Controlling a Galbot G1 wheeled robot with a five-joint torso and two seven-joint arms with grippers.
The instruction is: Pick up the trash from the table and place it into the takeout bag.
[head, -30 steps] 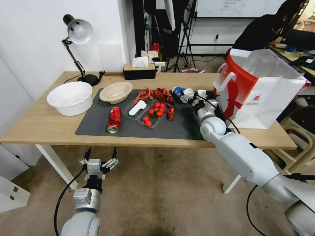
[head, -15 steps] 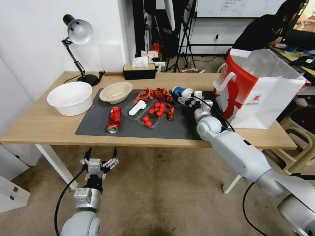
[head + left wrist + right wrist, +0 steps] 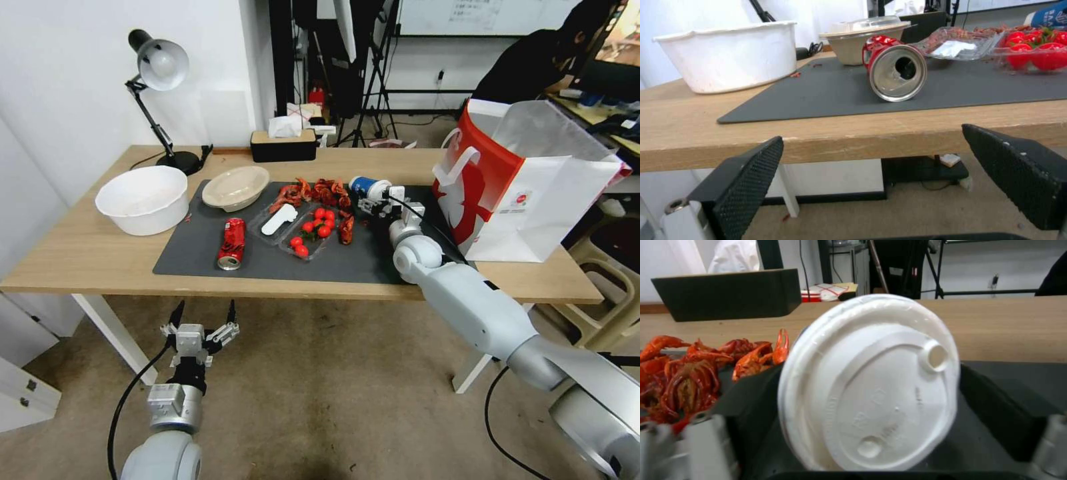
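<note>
From my head, the blue cup point(image 3: 363, 186) lies on its side on the table's point(image 3: 80, 257) grey mat point(image 3: 200, 257), left of the takeout bag point(image 3: 527, 193); my right pincer point(image 3: 375, 202) reaches it. My left pincer point(image 3: 203, 311) hangs spread below the table edge. At my right wrist, spread fingers point(image 3: 751, 400) flank the cup's white lid point(image 3: 871, 383), not gripping.

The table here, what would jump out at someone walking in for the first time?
Probably the big red and white takeout bag standing at the table's right end. Next, the right gripper reaching across the dark mat, its open fingers on either side of a blue paper cup lying on its side, white lid toward the wrist camera. The heap of red crayfish and a crushed red can add colour, while the left gripper hangs open below the table's front edge.
</note>
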